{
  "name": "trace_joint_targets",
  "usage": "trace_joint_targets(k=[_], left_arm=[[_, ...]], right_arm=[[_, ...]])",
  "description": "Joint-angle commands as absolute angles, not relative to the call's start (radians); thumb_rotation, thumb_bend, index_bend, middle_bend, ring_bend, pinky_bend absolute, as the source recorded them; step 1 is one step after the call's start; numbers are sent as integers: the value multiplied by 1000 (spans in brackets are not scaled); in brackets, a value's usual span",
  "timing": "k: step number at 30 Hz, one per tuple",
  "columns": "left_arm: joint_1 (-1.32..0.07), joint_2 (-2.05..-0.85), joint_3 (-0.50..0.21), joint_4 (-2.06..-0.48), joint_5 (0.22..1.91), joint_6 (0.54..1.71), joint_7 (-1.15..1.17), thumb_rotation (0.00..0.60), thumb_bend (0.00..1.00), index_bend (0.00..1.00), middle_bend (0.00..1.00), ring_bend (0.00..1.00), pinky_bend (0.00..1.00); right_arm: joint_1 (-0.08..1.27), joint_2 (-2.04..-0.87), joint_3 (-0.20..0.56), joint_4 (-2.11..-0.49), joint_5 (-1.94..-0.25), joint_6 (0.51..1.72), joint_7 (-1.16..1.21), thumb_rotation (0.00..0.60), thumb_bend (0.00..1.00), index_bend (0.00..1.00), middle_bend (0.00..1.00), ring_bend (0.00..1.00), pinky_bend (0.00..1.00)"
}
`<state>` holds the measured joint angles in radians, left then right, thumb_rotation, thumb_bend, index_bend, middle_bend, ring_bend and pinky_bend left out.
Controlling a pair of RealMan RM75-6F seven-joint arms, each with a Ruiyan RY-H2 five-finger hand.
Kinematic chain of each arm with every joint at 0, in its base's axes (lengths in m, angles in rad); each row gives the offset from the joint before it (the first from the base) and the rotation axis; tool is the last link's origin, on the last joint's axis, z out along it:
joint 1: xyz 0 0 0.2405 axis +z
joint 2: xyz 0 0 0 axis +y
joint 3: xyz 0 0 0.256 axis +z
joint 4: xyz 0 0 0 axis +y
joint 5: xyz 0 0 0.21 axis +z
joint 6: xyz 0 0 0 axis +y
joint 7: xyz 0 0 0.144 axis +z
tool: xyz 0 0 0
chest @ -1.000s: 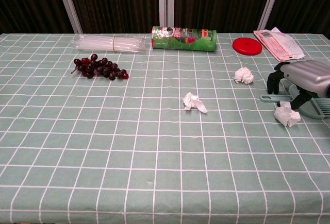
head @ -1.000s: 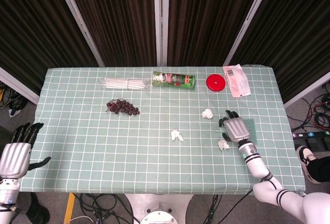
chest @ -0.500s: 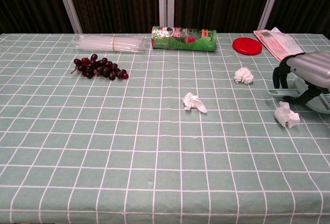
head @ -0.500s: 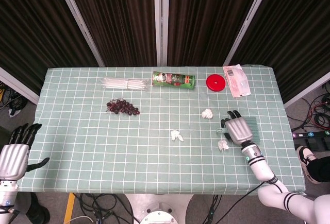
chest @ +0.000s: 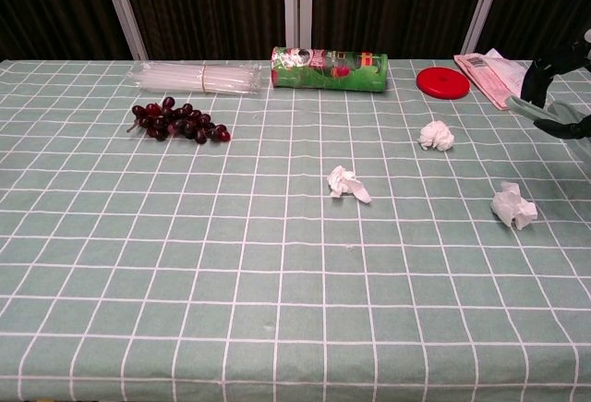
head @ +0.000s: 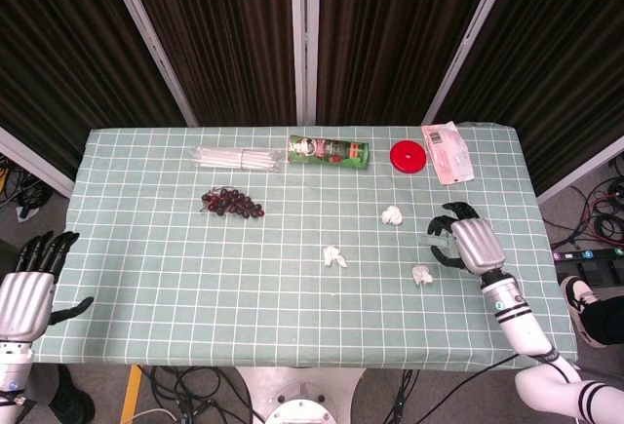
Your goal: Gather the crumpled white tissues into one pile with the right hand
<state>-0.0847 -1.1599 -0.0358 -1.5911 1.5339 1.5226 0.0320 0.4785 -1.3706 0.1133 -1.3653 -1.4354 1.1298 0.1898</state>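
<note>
Three crumpled white tissues lie apart on the checked green cloth: one [head: 392, 214] [chest: 437, 135] at the back, one [head: 334, 256] [chest: 348, 183] in the middle, one [head: 422, 274] [chest: 513, 205] nearest the front right. My right hand [head: 468, 239] [chest: 537, 83] hangs raised to the right of them, fingers curled around a pale green dustpan [head: 437, 240] [chest: 559, 127] whose handle sticks out to the left. It touches no tissue. My left hand [head: 29, 288] is off the table's front left corner, fingers spread and holding nothing.
Dark grapes [head: 232, 203] [chest: 177, 120] and a clear pack of straws [head: 237, 158] lie at the back left. A green can [head: 328, 150] on its side, a red lid [head: 409, 156] and a pink packet [head: 447, 152] line the far edge.
My right hand has risen and drawn to the right, away from the front right tissue, and the green dustpan came up off the cloth with it. The tissues stayed put.
</note>
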Motion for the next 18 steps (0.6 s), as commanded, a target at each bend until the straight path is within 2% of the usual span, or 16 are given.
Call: trace_joint_targets(k=[1, 8, 18], left_arm=[[-83, -1153, -35, -1602, 1544, 1533, 38, 600, 17, 82, 97, 43, 82], [-76, -1139, -33, -1620, 1543, 1540, 39, 600, 17, 82, 97, 43, 82], [-81, -1143, -32, -1620, 1555, 1539, 35, 600, 17, 82, 97, 43, 82]], right_arm=[[453, -1321, 93, -1450, -1510, 1169, 387, 600, 327, 572, 562, 175, 139], [413, -1333, 56, -1436, -1506, 1185, 465, 600, 327, 572, 563, 177, 139], [413, -1512, 52, -1335, -1511, 1188, 543, 600, 327, 579, 539, 177, 139]])
